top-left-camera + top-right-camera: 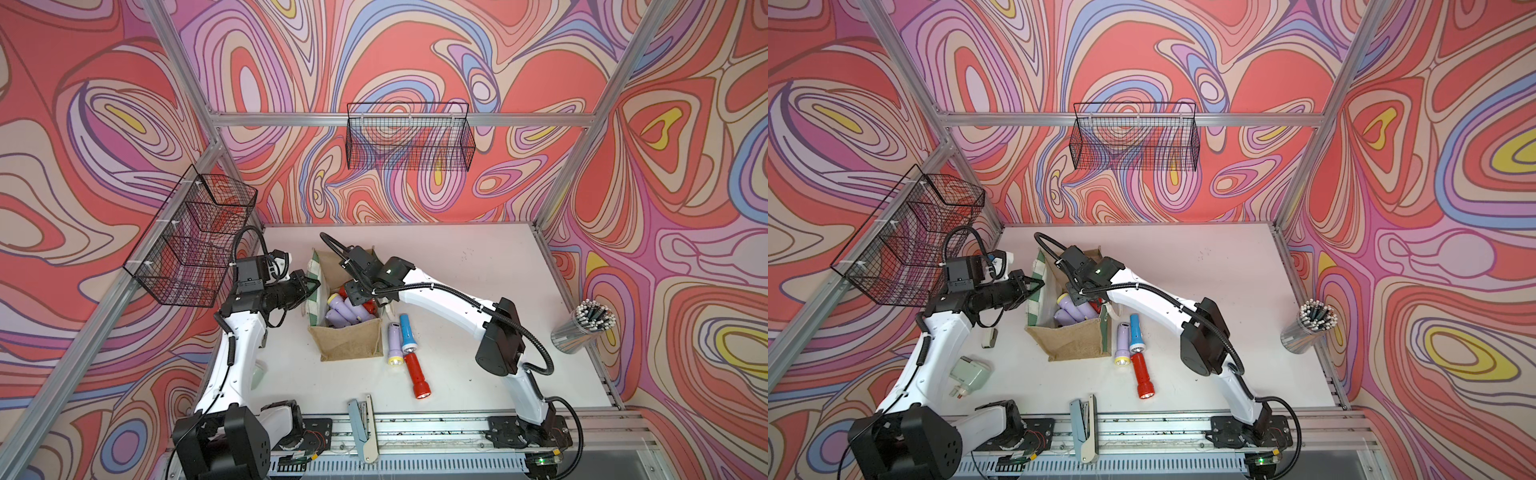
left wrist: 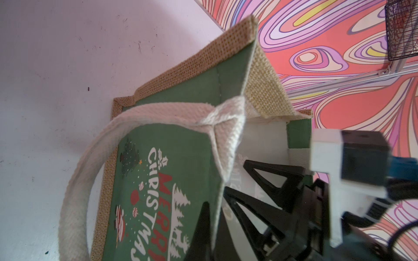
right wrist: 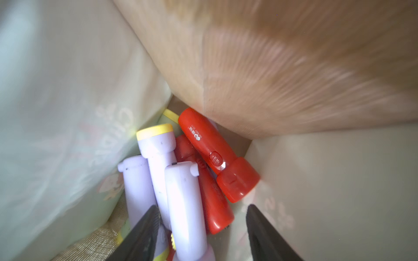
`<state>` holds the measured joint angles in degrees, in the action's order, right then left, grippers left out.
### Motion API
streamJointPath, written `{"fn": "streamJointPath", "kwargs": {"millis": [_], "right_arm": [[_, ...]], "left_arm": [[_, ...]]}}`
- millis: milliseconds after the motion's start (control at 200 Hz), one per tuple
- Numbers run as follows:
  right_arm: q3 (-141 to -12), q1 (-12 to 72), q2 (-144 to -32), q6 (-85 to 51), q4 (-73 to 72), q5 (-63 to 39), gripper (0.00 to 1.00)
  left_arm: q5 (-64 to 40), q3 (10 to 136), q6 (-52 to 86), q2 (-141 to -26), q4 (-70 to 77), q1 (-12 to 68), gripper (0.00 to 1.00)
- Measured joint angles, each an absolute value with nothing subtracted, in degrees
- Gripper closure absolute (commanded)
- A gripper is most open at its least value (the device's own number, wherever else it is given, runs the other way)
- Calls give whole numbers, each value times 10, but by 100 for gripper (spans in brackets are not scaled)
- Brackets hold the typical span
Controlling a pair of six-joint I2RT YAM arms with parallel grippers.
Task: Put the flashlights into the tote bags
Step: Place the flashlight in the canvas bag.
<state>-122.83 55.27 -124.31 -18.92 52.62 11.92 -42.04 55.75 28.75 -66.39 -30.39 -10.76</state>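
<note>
Lilac and red plastic cylinder flashlights (image 3: 185,203) lie heaped in the boxy tan jute tote bag (image 1: 347,343) on the white counter (image 1: 478,270); three more (image 1: 408,332) lie beside it. The right jaws gape empty inside; the left jaws clamp its green wall.

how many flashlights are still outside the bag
3, all beside the tote bag: a lilac flashlight, a blue flashlight alongside it, and a red flashlight nearer the robot's base. Others may be hidden.
</note>
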Motion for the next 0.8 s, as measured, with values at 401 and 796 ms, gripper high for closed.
{"fn": "streamJointPath", "kwargs": {"millis": [401, 796], "right_arm": [[-1224, 553, -1143, -163, 533, 182, 39], [-1113, 553, -1008, -169, 530, 251, 44]], "left_arm": [[-425, 557, 290, -664, -303, -108, 100], [-431, 557, 292, -664, -302, -108, 100]]}}
